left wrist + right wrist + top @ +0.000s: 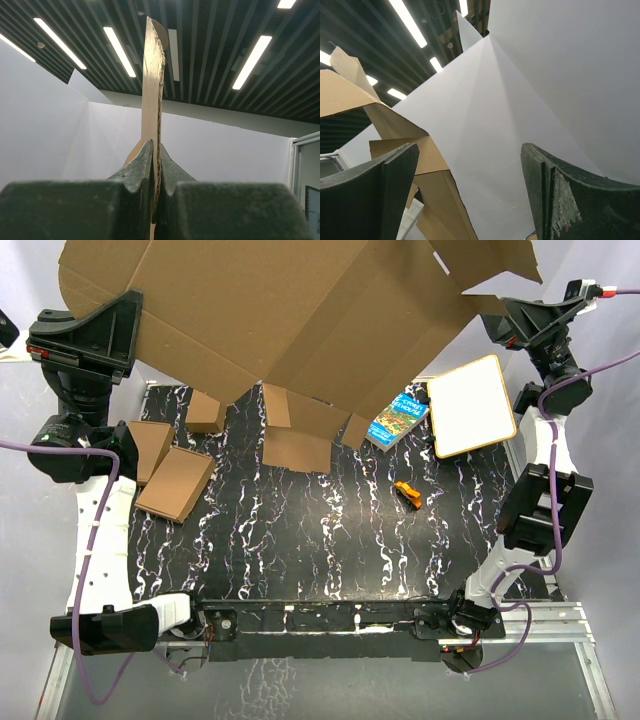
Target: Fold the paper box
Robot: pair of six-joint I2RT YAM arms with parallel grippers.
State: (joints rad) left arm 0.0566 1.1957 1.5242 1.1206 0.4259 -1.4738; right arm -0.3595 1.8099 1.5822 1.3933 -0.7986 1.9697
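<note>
The paper box [300, 310] is a big flat brown corrugated sheet with flaps, lifted high above the table and filling the top of the top view. My left gripper [128, 312] is shut on its left edge. In the left wrist view the sheet's edge [152, 75] rises straight up from between the pressed-together jaws of the left gripper [156, 152]. My right gripper [503, 322] stands open beside the sheet's right flaps. In the right wrist view its fingers [400, 172] are wide apart, with cardboard flaps [395, 130] at the left and nothing between them.
Several small folded cardboard boxes [175, 482] lie at the back left of the black marbled table [330, 540]. A blue book [398, 418], a white wood-edged board [475, 405] and a small orange object [407, 493] lie at the right.
</note>
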